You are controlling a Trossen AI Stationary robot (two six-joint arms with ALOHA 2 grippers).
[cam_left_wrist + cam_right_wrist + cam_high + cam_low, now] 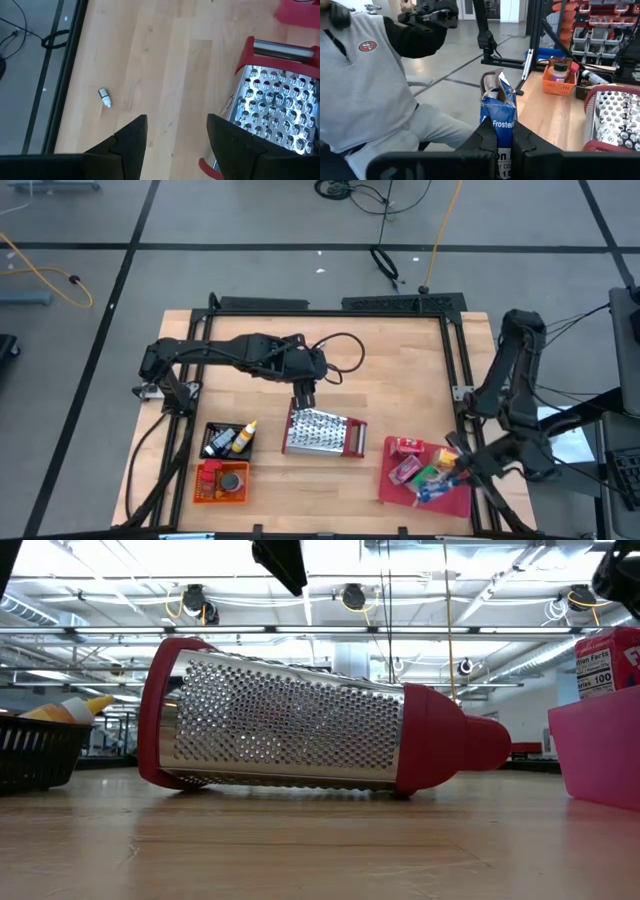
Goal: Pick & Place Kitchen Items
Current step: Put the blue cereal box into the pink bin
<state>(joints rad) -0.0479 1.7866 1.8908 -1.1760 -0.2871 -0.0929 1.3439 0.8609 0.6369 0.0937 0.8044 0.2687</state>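
Over tray — right hand (504,142) (shut) grips blue box (499,112).

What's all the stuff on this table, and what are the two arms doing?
Grater: one, steel with red ends, lying on its side mid-table.
Black basket: one, near left, holding small bottles.
Orange basket: one, in front of the black one, holding a dark round jar.
Red tray: one, near right, with small packets.
Blue box: one, torn on top, held upright.
Person: one, grey top, off the table's near side.
Left gripper: open, above the grater's end.
Right gripper: shut on the blue box, over the tray.
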